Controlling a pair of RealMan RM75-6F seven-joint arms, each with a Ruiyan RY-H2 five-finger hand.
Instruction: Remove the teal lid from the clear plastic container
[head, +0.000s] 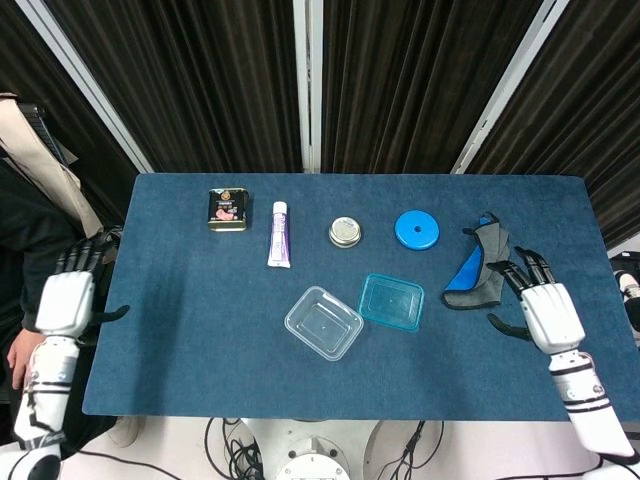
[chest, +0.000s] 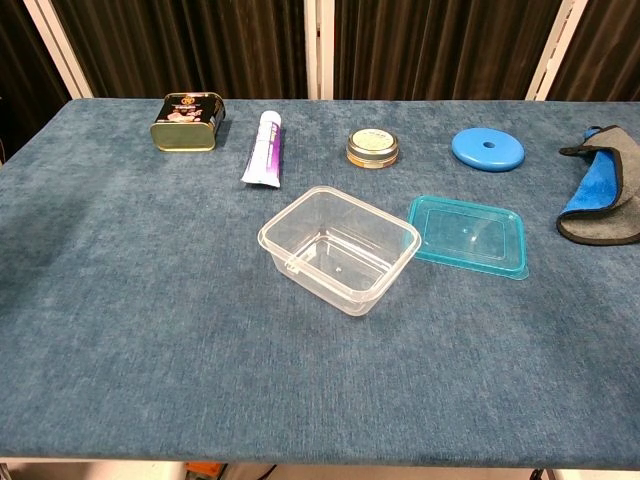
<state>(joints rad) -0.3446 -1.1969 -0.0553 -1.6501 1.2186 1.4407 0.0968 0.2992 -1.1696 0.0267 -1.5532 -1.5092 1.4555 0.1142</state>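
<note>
Head view shows you one teal lid lying beside one empty clear container, between your left robot hand and right robot hand, both spread, holding nothing.

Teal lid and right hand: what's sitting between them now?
In the head view, the blue-and-grey cloth lies between the teal lid and the right hand, with bare tabletop on either side.

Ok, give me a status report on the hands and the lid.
Left hand and right hand open, left one off the table's left edge, right one over the table. Teal lid off, flat beside the clear container. Nothing in the way.
</note>
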